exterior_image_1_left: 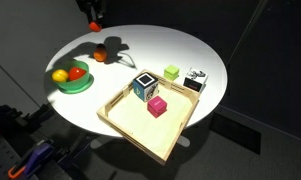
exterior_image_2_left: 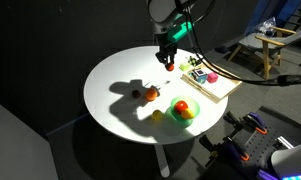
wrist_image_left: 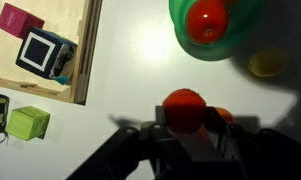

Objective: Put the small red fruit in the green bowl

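Note:
My gripper (wrist_image_left: 185,125) is shut on the small red fruit (wrist_image_left: 182,105), which sits between the fingertips in the wrist view. In both exterior views the gripper (exterior_image_1_left: 94,22) (exterior_image_2_left: 168,62) hangs well above the white round table, and the fruit can be seen at the fingertips there. The green bowl (exterior_image_1_left: 78,87) (exterior_image_2_left: 194,112) (wrist_image_left: 240,32) stands off to one side of the gripper and holds a larger red fruit (wrist_image_left: 205,20). The orange fruit (exterior_image_1_left: 98,55) (exterior_image_2_left: 150,94) (wrist_image_left: 223,115) lies on the table below the gripper.
A yellow fruit (exterior_image_1_left: 58,75) (exterior_image_2_left: 158,115) (wrist_image_left: 267,63) lies by the bowl. A wooden tray (exterior_image_1_left: 120,125) (exterior_image_2_left: 222,90) (wrist_image_left: 85,60) holds a pink cube (exterior_image_1_left: 157,106) (wrist_image_left: 18,20) and a black-and-white cube (exterior_image_1_left: 145,85) (wrist_image_left: 45,55). A green cube (exterior_image_1_left: 171,72) (wrist_image_left: 28,122) sits beside the tray.

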`<state>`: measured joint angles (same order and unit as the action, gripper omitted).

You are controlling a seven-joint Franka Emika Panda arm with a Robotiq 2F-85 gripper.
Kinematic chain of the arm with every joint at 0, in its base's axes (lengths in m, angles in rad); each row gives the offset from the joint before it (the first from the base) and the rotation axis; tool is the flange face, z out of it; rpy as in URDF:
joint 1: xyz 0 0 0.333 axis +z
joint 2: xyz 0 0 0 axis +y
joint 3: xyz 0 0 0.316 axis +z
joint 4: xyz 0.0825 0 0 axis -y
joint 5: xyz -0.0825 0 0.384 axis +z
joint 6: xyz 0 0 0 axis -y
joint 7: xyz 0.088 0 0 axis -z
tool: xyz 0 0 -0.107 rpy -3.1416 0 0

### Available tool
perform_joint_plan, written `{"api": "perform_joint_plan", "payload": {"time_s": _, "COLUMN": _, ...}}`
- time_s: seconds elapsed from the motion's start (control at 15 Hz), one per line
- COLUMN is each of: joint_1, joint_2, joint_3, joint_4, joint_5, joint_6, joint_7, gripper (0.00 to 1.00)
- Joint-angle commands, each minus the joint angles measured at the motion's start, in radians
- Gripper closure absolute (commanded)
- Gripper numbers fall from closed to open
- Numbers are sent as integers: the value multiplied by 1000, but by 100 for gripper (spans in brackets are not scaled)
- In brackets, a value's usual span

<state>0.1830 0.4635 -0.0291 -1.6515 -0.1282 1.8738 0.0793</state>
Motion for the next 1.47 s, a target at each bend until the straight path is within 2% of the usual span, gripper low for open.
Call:
{"api": "perform_joint_plan", "payload": {"time_s": 0.0, "joint_1": -28, "joint_2": -123, "joint_3": 30, "joint_4": -204, "joint_5": -34, "joint_6": 147, "joint_7": -23, "gripper": 81}}
{"api": "perform_joint_plan", "payload": {"time_s": 0.27, "joint_1": -43, "joint_2": -184, "joint_3": 45, "joint_4": -333, "joint_5": -16, "joint_6": 286, "joint_7": -39, "gripper": 81}}
{"api": "perform_joint_plan", "payload": {"time_s": 0.4, "joint_1": -52, "joint_2": -204, "joint_3": 52, "joint_4": -374, "joint_5": 5, "joint_6": 318, "joint_7": -32, "gripper": 81}}
{"api": "perform_joint_plan", "payload": {"time_s": 1.07, "joint_1": -55, "joint_2": -229, "joint_3": 51, "joint_4": -443, "joint_5": 55, "joint_6": 336, "joint_7": 87, "gripper": 81}}
{"api": "perform_joint_plan", "payload": {"time_s": 1.2, "joint_1": -53, "joint_2": -194, "joint_3": 52, "joint_4": -408, "joint_5": 38, "joint_6": 312, "joint_7": 73, "gripper": 81}}
{"api": "perform_joint_plan", "payload": {"time_s": 1.27, "joint_1": -53, "joint_2": -193, "joint_3": 52, "joint_4": -409, "joint_5": 38, "joint_6": 315, "joint_7": 76, "gripper": 56}}
{"api": "perform_joint_plan", "payload": {"time_s": 1.4, "joint_1": -53, "joint_2": -191, "joint_3": 53, "joint_4": -409, "joint_5": 38, "joint_6": 315, "joint_7": 76, "gripper": 56}}
